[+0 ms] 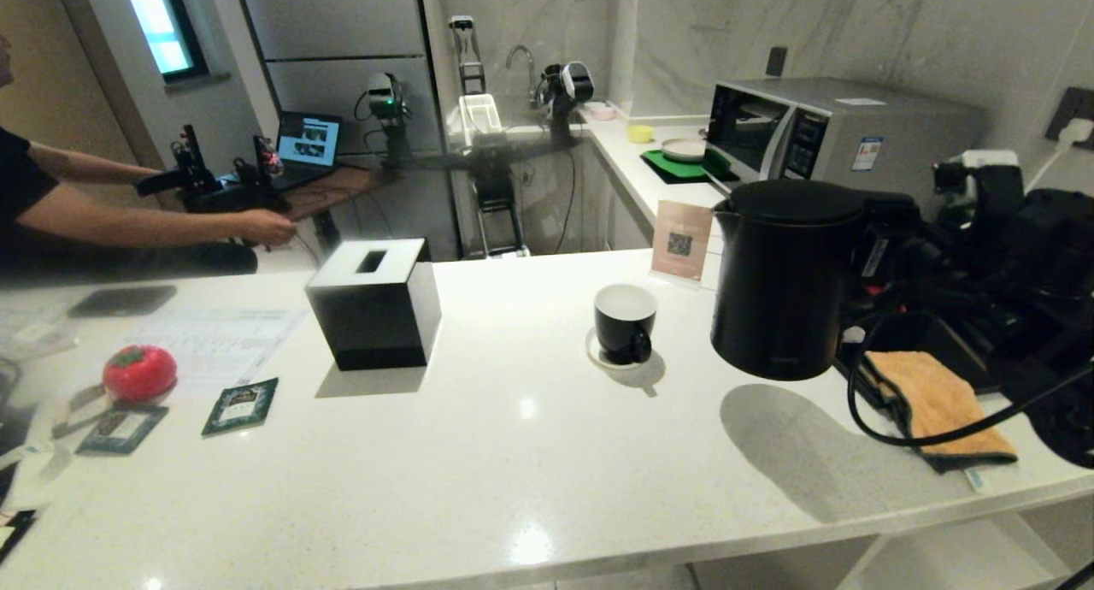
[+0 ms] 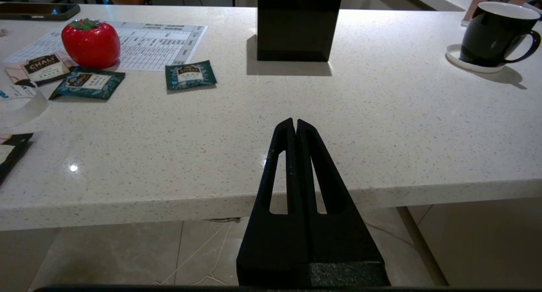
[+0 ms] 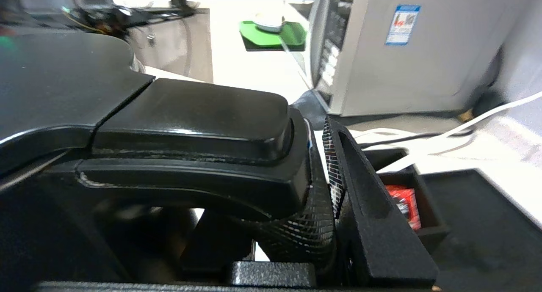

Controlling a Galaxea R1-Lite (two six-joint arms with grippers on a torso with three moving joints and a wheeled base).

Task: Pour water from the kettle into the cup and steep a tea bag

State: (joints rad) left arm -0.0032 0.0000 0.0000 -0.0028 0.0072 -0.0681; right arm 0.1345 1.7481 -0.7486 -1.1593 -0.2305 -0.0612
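Observation:
The tall black kettle [image 1: 786, 282] hangs above the white counter [image 1: 530, 453], casting a shadow below it, with its spout towards the cup. My right gripper [image 1: 889, 231] is shut on its handle [image 3: 237, 127]; one ribbed finger [image 3: 360, 186] shows beside the handle, the other is hidden. The black cup [image 1: 626, 321] with a white inside stands on its small saucer [image 1: 598, 355], left of the kettle and apart from it. Tea bag packets [image 1: 241, 404] lie flat at the near left. My left gripper [image 2: 295, 122] is shut and holds nothing, at the counter's front edge.
A black tissue box [image 1: 376, 303] stands left of the cup. A red tomato-shaped thing [image 1: 139, 372], a printed sheet [image 1: 218, 342] and a phone [image 1: 121, 300] lie far left. An orange cloth [image 1: 936, 398] and a black cable [image 1: 863, 410] lie under the right arm. A microwave [image 1: 838, 132] is behind; a person's arm [image 1: 128, 222] reaches at the left.

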